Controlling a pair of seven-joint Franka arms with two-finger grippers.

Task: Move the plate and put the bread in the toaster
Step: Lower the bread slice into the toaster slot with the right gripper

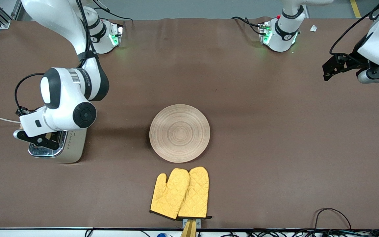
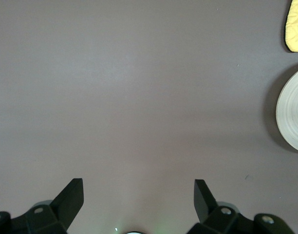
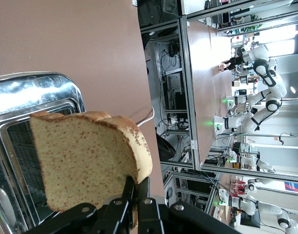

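Bread, a brown speckled slice, hung pinched in the shut right pincer over the cream chrome-topped toaster near the table's right-arm edge; lowering squarely into a slot seemed best. Left pincer waited open, empty.

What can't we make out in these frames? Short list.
- Bread: in the front view the right arm hides it; only the right wrist view shows it, pinched in the right tool over the toaster.
- Toaster slots: front view, mostly covered by the right arm; right wrist view, partly masked by the bread.
- Plate: left wrist view, cut off by the frame edge.
- Oven mitts: left wrist view shows only a tip.
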